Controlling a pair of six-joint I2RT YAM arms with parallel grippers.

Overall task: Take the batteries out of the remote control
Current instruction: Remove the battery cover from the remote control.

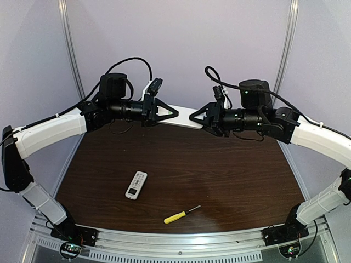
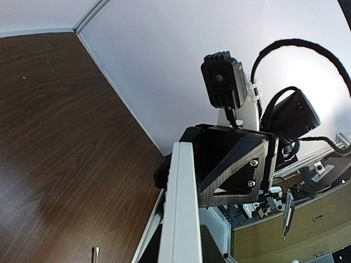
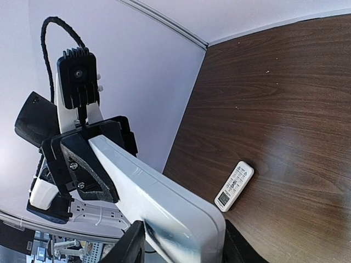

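A white remote control (image 1: pixel 185 115) hangs in the air over the far side of the table, held level between the two arms. My left gripper (image 1: pixel 174 114) is shut on its left end, and the left wrist view shows the remote control (image 2: pixel 184 192) edge-on. My right gripper (image 1: pixel 196 117) is closing on the other end; in the right wrist view its dark fingers (image 3: pixel 127 247) are on both sides of the remote control (image 3: pixel 148 189). The batteries are hidden.
A second white remote (image 1: pixel 136 185) lies face up on the brown table (image 1: pixel 219 175), also seen in the right wrist view (image 3: pixel 235 186). A yellow-handled screwdriver (image 1: pixel 178 216) lies near the front edge. Pale walls stand close behind the arms.
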